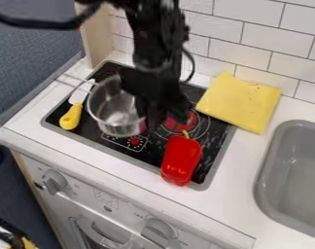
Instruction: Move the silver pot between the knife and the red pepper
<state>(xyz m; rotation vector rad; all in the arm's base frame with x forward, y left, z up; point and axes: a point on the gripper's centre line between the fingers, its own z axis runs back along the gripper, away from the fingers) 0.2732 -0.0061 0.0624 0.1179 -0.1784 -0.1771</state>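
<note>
Closest to the camera is the white oven point(137, 204), with two big gray knobs point(159, 232) on its front. On top of it sits the black stove point(89, 134).

At the left side of the stove lies the knife point(72, 115). Its fat yellow handle points to the front, and its white blade points to the back.

Next comes the silver pot point(114, 108), on the left part of the stove. It is just beside the knife, to the right of it. The red pepper is farther right and more to the front, so the pot is between the two.

The black gripper point(155, 120) hangs down from the top, right at the pot's right side, and hides some of its rim. I cannot tell if it is wide or narrow, or if it pinches the pot. Under it and a bit to the right is a red ring point(194, 120) on the stove.

The red pepper point(181, 160) lies at the front right of the stove, its stem to the back. Behind it, a yellow cloth point(241, 102) lies partly on the stove and partly on the white counter point(241, 194). Last, far right, is the gray sink point(269, 168).
</note>
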